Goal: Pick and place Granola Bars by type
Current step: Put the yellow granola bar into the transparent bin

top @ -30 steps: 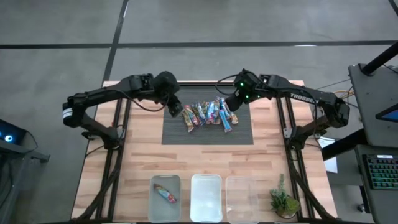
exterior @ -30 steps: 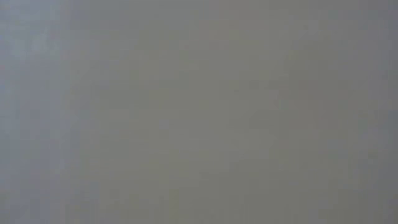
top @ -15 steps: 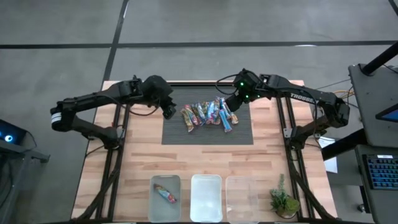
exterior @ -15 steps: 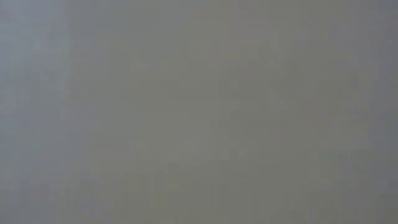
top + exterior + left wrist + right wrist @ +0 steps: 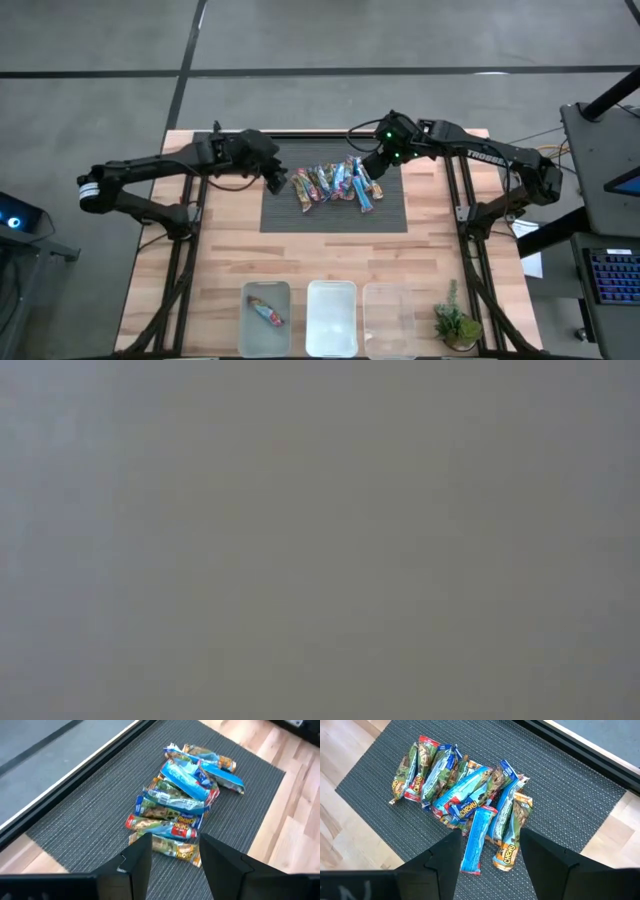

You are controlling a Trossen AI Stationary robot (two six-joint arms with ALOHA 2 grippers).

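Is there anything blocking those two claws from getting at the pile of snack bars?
Nothing visible does. The left end effector and the right end effector each hang open at opposite ends of the pile of granola bars on the dark mat, with only bare mat between them and the nearest wrappers.

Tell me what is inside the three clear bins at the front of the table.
The left bin holds one granola bar lying at a slant. The middle bin and right bin show nothing inside. The high view alone shows them.
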